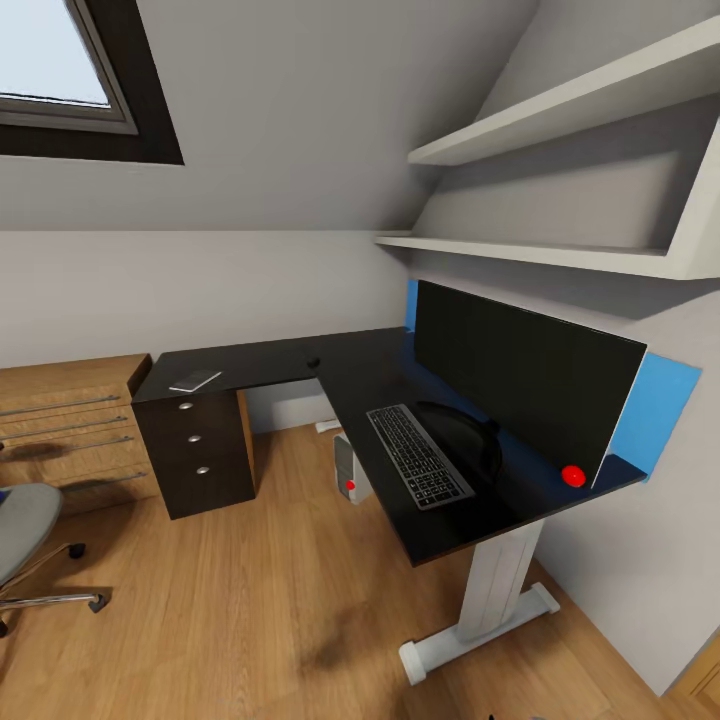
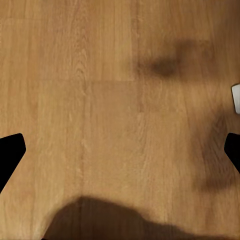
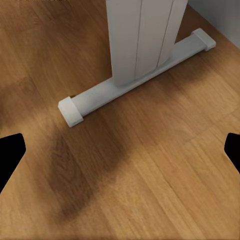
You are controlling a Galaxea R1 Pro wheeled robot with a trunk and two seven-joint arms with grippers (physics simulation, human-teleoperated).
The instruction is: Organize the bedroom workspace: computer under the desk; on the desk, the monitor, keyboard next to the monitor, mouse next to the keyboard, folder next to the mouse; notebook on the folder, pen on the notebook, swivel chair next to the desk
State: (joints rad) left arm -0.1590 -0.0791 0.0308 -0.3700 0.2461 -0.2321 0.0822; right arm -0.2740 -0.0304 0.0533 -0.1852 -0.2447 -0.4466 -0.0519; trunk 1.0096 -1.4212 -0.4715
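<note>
In the head view, a black L-shaped worktop [image 1: 350, 365] fills the corner under two white shelves [image 1: 560, 250]. The monitor [image 1: 520, 385] stands along the worktop's wall-side edge, with a blue panel [image 1: 665, 405] behind it, and the keyboard [image 1: 418, 455] lies just in front of its stand, near the front edge. A small dark mouse [image 1: 313, 361] sits near the inner corner of the L, well apart from the keyboard. A flat grey item, perhaps the notebook [image 1: 195, 380], rests at the far left end above the drawer unit [image 1: 200, 450]. The computer [image 1: 348, 470] stands on the floor under the worktop, and part of the swivel chair [image 1: 25, 540] shows at the left, well apart from the worktop. In the left wrist view, the left gripper [image 2: 120, 150] has its dark fingers [image 2: 11, 152] spread wide over the wooden floor [image 2: 100, 100], holding nothing. In the right wrist view, the right gripper [image 3: 120, 150] is likewise spread and empty, above the floor near the white foot [image 3: 135, 80] of the worktop's leg.
</note>
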